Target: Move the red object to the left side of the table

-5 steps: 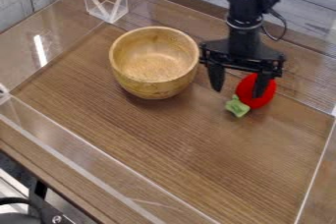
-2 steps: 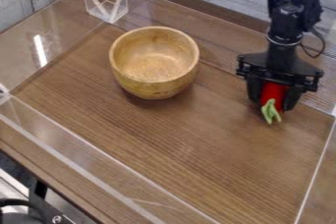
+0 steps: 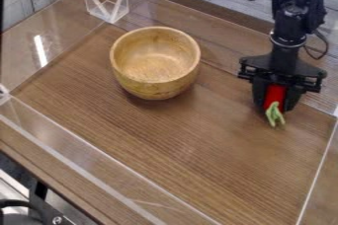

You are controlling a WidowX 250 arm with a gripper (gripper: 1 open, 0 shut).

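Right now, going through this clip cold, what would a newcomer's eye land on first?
Probably the glossy red toy strawberry with its pale green leafy cap, between the fingers of the black pincer at the right of the view. Next, the round light wooden bowl, left of centre toward the back on the brown wood-grain tabletop.

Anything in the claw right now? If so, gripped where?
Can't tell for sure: the claw is down around the red strawberry's red body, leafy end poking out toward the camera, but firm contact isn't visible.
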